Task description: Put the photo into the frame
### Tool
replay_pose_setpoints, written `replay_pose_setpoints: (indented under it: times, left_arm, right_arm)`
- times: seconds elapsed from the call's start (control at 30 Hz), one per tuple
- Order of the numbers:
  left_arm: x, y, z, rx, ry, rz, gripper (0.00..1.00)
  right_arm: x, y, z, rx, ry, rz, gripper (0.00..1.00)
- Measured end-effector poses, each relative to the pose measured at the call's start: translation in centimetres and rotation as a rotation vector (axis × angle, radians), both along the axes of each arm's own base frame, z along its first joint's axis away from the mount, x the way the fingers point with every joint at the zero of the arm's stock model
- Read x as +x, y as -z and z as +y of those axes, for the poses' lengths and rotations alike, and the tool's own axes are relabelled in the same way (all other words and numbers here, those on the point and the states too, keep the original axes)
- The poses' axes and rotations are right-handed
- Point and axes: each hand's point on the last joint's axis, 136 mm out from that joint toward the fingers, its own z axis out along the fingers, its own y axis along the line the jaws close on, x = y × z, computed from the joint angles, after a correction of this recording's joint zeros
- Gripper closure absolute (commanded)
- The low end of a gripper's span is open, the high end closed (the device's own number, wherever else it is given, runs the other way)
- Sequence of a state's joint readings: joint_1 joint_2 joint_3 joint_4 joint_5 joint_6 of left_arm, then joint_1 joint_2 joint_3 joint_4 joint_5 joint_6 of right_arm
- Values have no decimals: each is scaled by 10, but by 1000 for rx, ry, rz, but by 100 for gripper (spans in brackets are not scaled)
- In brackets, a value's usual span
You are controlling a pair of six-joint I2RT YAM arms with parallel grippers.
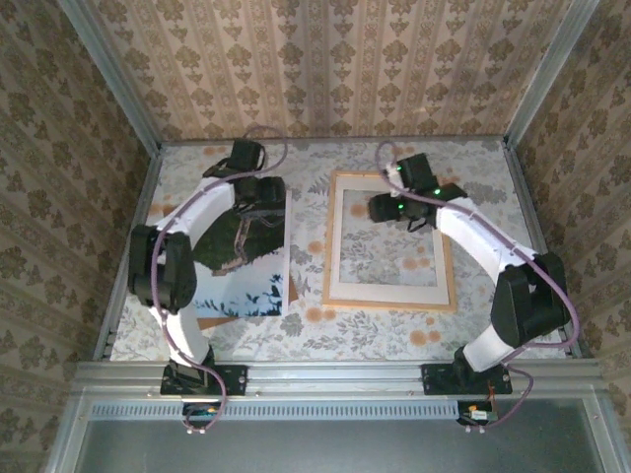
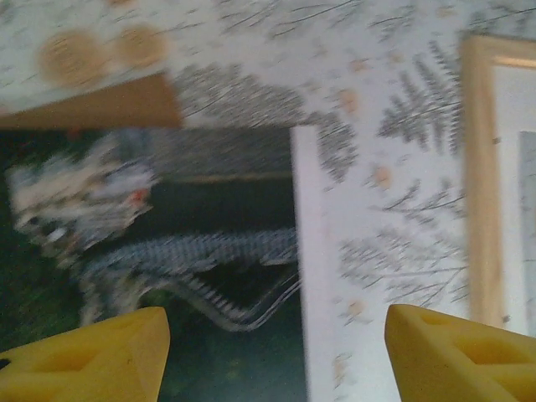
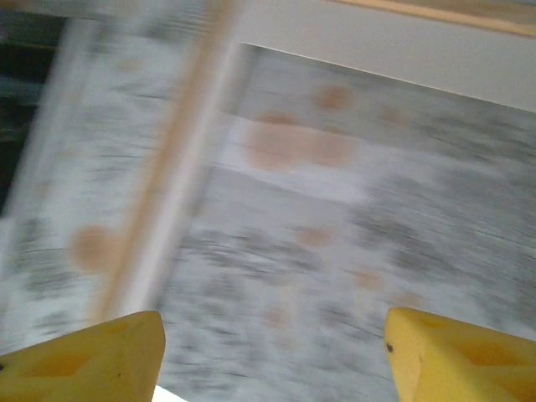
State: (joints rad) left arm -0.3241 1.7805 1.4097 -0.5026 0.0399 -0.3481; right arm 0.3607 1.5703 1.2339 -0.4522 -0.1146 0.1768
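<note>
The photo (image 1: 251, 281) lies flat on the left of the table, dark green hill with a white border (image 2: 308, 251). My left gripper (image 1: 268, 202) hovers over its far right part, open, with its yellow fingers (image 2: 92, 356) either side of the photo's right edge and nothing between them. The frame (image 1: 340, 241), thin light wood round a white mat, lies in the middle of the table, and the tablecloth shows through its opening. My right gripper (image 1: 375, 209) hangs open above that opening near the frame's left rail (image 3: 176, 142); this wrist view is blurred.
A brown backing board (image 1: 212, 321) lies under the photo and sticks out at its near and right sides. The floral tablecloth (image 1: 355, 330) covers the table. Metal rails and wallpapered walls close in all sides.
</note>
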Motion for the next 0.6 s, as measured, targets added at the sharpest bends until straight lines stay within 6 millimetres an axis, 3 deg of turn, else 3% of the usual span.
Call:
replay_pose_setpoints:
  times: [0.13,0.3,0.37,0.47,0.6]
  left_arm:
    - [-22,6,57,16,-125,27,25]
    - [-51,31,138,2,-349,77,21]
    - [-63,43,163,1,-429,109,20]
    - [-70,54,184,-9,-503,133,20]
    - [-60,59,195,-16,-536,134,20]
  right_arm:
    - [-9,-6,87,139,-138,-29,26]
    - [-19,25,207,200,-221,64,29]
    - [-30,42,236,212,-226,112,29]
    - [-40,64,247,220,-183,186,31]
    - [-29,84,241,234,-62,245,31]
